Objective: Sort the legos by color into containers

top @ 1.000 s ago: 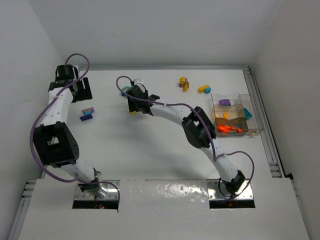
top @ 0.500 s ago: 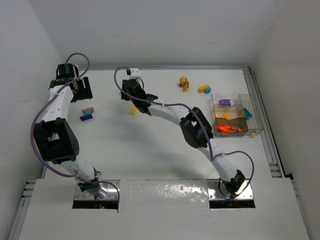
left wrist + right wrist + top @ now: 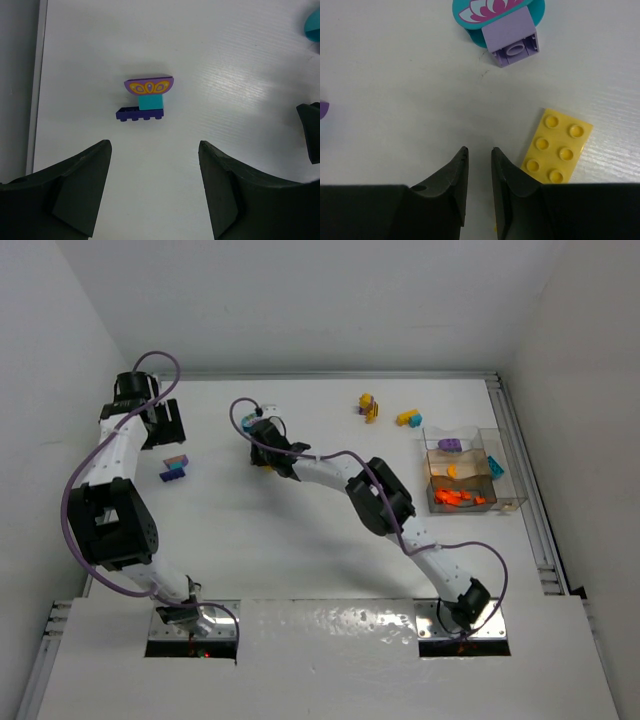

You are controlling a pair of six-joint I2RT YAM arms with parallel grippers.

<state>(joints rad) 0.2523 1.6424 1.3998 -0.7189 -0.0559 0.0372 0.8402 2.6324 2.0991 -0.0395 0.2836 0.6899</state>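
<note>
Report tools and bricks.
Left tool open, purple-teal clump ahead. Right tool nearly shut, empty, yellow plate beside it. Teal-lilac clump just ahead.

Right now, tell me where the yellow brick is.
In the right wrist view, the yellow brick lies flat on the white table, just right of the right gripper and lower in the picture than the lilac-and-teal clump.

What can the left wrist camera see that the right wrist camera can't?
Only the left wrist view shows the whole purple and teal clump, lying beyond the wide-open left gripper. Only the right wrist view clearly shows the yellow plate and the lilac brick joined to a teal round piece, beyond the almost closed, empty right gripper. Both show the white table.
</note>
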